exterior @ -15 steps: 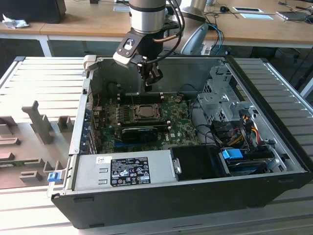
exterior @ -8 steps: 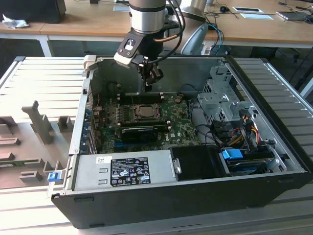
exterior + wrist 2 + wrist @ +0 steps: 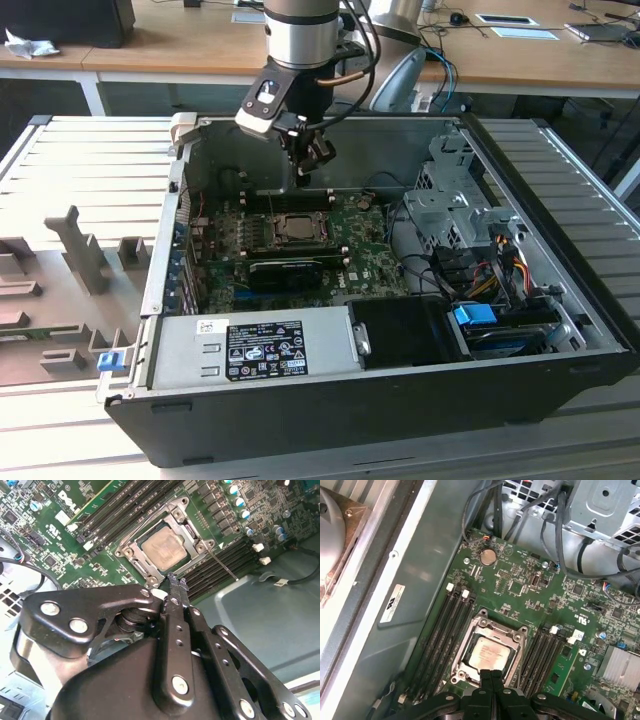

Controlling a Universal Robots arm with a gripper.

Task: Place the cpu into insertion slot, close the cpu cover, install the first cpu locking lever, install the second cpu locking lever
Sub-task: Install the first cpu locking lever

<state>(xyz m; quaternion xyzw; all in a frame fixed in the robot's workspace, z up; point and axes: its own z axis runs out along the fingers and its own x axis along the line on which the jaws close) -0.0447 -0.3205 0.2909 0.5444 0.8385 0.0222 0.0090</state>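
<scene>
There it was, the ribbed grey metal table (image 3: 90, 150), and it carried the lot. Dead centre sat the open black computer case (image 3: 400, 410), taking up most of the surface. Over on the exterior view's left, just beside the case, stood a cluster of grey fixture blocks (image 3: 85, 255), one tall and upright, the others low and flat. A small blue piece (image 3: 108, 360) sat at the case's near corner on that side. What it rested on couldn't be told.

Bright even light, soft shadow inside the computer case (image 3: 350, 425), mild glare on the cpu (image 3: 163, 550)
</scene>
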